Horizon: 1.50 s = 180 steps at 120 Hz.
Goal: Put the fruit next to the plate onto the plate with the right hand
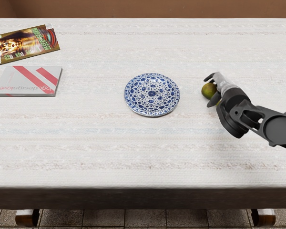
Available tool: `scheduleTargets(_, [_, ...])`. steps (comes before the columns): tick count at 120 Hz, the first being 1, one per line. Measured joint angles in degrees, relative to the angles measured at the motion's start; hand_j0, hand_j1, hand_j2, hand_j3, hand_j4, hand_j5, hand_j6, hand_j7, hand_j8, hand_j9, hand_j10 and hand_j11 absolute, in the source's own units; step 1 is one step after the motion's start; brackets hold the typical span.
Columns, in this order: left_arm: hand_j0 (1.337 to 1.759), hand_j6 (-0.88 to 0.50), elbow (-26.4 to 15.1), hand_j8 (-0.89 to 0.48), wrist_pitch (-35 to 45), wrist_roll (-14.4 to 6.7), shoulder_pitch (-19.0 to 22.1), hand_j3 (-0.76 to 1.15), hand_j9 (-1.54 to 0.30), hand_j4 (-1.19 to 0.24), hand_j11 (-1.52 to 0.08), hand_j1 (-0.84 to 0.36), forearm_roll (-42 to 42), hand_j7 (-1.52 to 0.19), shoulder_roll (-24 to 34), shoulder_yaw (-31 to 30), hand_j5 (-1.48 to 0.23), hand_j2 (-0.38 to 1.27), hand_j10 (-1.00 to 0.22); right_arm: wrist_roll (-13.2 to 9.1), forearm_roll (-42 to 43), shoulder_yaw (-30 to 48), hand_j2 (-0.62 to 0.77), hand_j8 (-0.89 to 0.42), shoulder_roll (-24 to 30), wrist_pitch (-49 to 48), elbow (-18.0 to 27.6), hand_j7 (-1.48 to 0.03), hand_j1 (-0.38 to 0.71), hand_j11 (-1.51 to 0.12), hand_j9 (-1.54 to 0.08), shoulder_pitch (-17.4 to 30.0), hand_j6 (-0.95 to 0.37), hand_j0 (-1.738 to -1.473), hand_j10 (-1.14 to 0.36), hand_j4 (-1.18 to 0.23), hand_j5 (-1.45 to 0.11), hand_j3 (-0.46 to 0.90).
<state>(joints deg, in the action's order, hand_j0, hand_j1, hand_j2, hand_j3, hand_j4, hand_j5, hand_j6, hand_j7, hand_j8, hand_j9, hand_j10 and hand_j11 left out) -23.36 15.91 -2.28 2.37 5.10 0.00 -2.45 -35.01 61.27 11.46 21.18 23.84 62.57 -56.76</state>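
- Head view, the only view. Plate (pixel 151 94), blue-and-white patterned, sits bare near the middle of the counter (pixel 143 143).
- Fruit (pixel 208 89): small, rounded, green-yellow, on the counter beside the plate on the side toward the right edge, clearly apart from the rim. Not on the plate yet.
- Right hand (pixel 220 93): arm enters from the right edge; the hand is at the fruit's right side and partly wraps it. Cannot tell whether it is clamped on the fruit or only loose around it; contact is hidden.
- Left arm not in view.
- Handling, judged: fruit looks light and firm, with smooth skin, so likely to roll or squirt out under a glancing push. Best held across its widest part from opposite sides, with moderate squeeze. The plate looks like ceramic: set the fruit down gently, near the centre, so it cannot roll off the shallow rim.
- Hidden: the fruit's right half is behind the hand; its kind is unclear (pear or lime?). The forearm is cut off at the right edge.
- Book (pixel 28 81) and magazine (pixel 24 44) lie near the far left corner, well clear of the work.
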Motion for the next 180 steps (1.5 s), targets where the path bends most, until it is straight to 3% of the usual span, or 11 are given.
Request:
scheduleTargets(33, [1.658, 0.00, 0.0, 0.00, 0.0, 0.0, 0.0, 0.00, 0.00, 0.00, 0.00, 0.35, 0.0, 0.00, 0.0, 0.0, 0.00, 0.00, 0.00, 0.0, 0.1, 0.0, -0.07, -0.41, 0.0, -0.2, 0.0, -0.61, 0.20, -0.60, -0.60, 0.1, -0.40, -1.656, -0.50, -0.51, -0.58, 0.00])
scheduleTargets(57, [1.658, 0.00, 0.0, 0.00, 0.0, 0.0, 0.0, 0.00, 0.00, 0.00, 0.00, 0.35, 0.0, 0.00, 0.0, 0.0, 0.00, 0.00, 0.00, -0.1, 0.1, 0.1, 0.04, -0.36, 0.0, -0.5, 0.1, -0.71, 0.26, -0.70, -0.70, 0.1, -0.35, -1.653, -0.57, -0.57, -0.69, 0.00])
scheduleTargets(113, [1.658, 0.00, 0.0, 0.00, 0.0, 0.0, 0.0, 0.00, 0.00, 0.00, 0.00, 0.35, 0.0, 0.00, 0.0, 0.0, 0.00, 0.00, 0.00, -0.1, -6.3, 0.4, 0.24, -0.43, 0.5, -1.3, 0.0, -0.78, 0.23, -0.80, -0.80, -3.8, -0.44, -1.657, -0.63, -0.59, -0.80, 0.00])
scheduleTargets(180, [1.658, 0.00, 0.0, 0.00, 0.0, 0.0, 0.0, 0.00, 0.00, 0.00, 0.00, 0.35, 0.0, 0.00, 0.0, 0.0, 0.00, 0.00, 0.00, -0.1, -11.7, 0.8, 0.31, -0.44, -1.9, -8.1, 0.2, -0.81, 0.24, -0.82, -0.83, -11.1, -0.45, -1.658, -0.62, -0.60, -0.83, 0.00])
